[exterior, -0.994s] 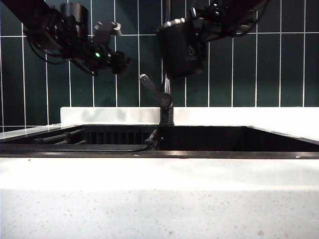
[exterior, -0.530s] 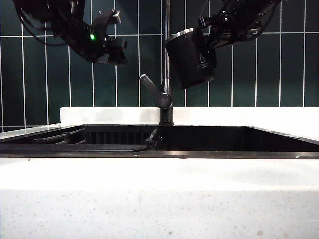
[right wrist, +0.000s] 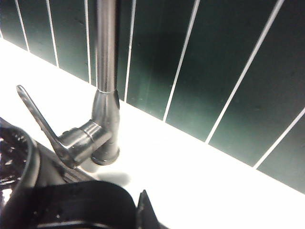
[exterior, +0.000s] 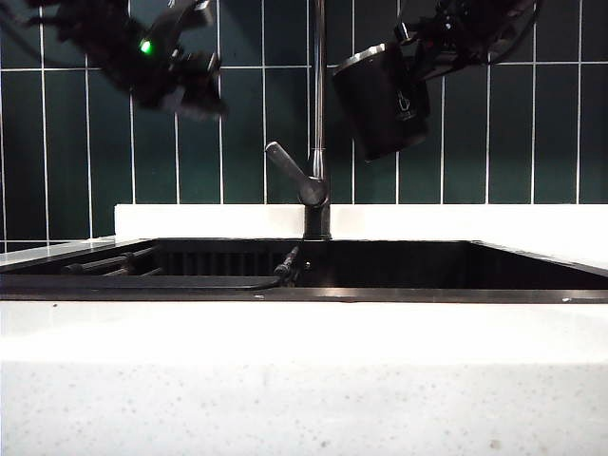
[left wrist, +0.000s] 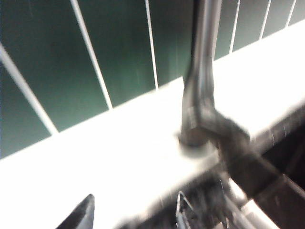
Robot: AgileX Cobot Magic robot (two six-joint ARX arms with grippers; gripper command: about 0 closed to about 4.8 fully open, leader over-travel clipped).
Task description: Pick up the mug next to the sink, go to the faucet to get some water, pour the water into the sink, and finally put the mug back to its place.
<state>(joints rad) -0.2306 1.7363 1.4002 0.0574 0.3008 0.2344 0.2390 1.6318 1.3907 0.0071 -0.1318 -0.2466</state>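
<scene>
The black mug (exterior: 380,100) hangs tilted high over the sink (exterior: 427,271), just right of the faucet (exterior: 318,104) pipe. My right gripper (exterior: 429,43) is shut on its handle side. In the right wrist view the mug (right wrist: 71,205) fills the near edge beside one fingertip (right wrist: 145,210), with the faucet (right wrist: 106,95) and its grey lever (right wrist: 40,119) beyond. My left gripper (exterior: 185,81) is open and empty, high to the left of the faucet. Its wrist view looks past the open left gripper (left wrist: 133,214) at the faucet (left wrist: 202,71) base. No water stream shows.
The grey lever (exterior: 288,169) points up and left from the faucet base. A dark slatted rack (exterior: 114,263) lies in the sink's left part. White speckled counter (exterior: 304,380) frames the sink, with a dark green tiled wall (exterior: 532,133) behind.
The right gripper has carried the mug rightward, off the faucet pipe. The left arm has drawn back to the left, still open.
</scene>
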